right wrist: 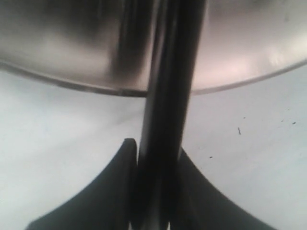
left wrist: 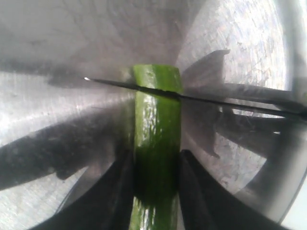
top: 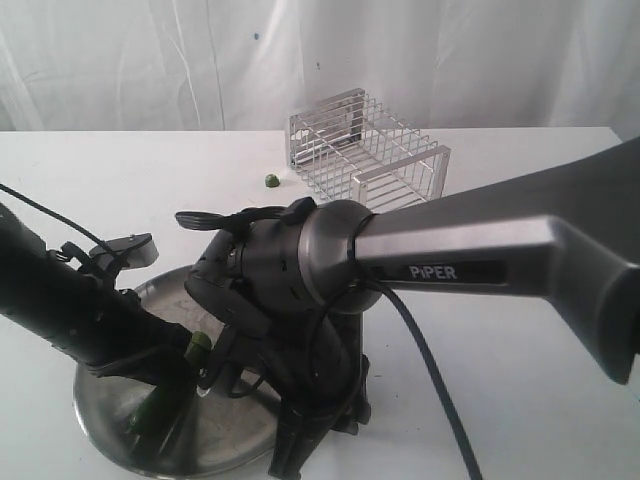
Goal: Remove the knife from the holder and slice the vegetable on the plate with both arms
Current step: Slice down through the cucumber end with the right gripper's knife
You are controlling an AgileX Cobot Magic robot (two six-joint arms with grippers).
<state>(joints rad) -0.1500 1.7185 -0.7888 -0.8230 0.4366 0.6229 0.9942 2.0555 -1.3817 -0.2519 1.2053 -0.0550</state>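
The vegetable (left wrist: 157, 143) lies on the plate (top: 105, 415), toward 7 o'clock of the worktop (top: 520, 400) in the exterior view. The left end effector (left wrist: 156, 182) pinches it, one dark finger (left wrist: 112, 196) pressed against each side. The knife (left wrist: 192, 97) crosses the vegetable just short of its cut end, its thin dark blade resting across the green skin, tip out over bare steel. The right end effector (right wrist: 156, 182) is pressed tight on the knife's black handle, reaching in over the plate's rim. The holder (top: 365, 150) stands well apart at 12 o'clock with nothing visible inside it. A small green end piece (top: 271, 181) lies just beside the holder, at its 9 o'clock.
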